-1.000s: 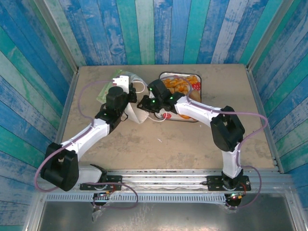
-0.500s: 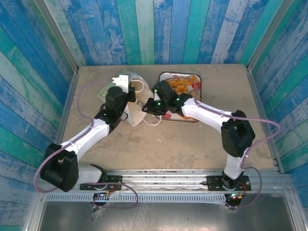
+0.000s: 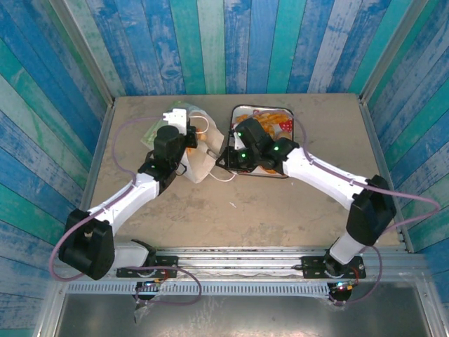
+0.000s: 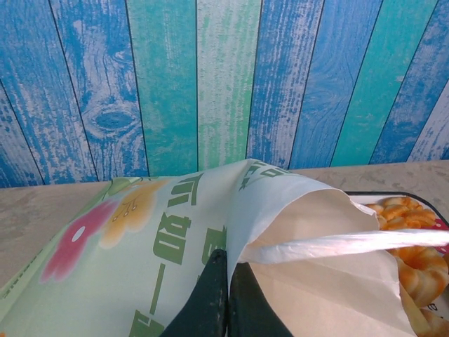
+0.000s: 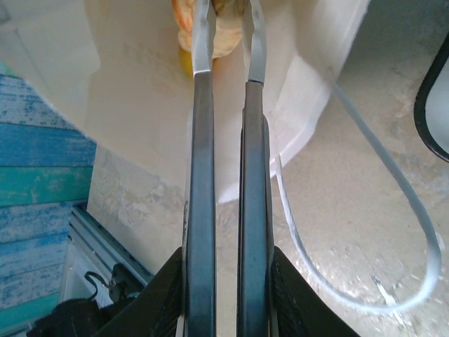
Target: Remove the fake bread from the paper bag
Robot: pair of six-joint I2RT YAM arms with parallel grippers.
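Tabletop (image 3: 280, 210) — right gripper's tongs, now inside bag (image 5: 126, 84), pinch bread (image 5: 228, 35).

The paper bag (image 4: 161, 239) is made of smooth, matt paper. The fake bread (image 5: 226, 38) held between the tips of the right gripper's tongs is finished smooth and faintly glossy. Below the gripper, the table (image 5: 351, 161) is seen as rough and matt.

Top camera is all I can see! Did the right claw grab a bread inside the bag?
Observer: Yes. Its wrist camera shows the right gripper's tongs pinching a tan piece of fake bread just inside the paper bag.
Operator: What's the left claw doing?
Observer: The left gripper is shut on the bag's wall, right beside the green lettering.
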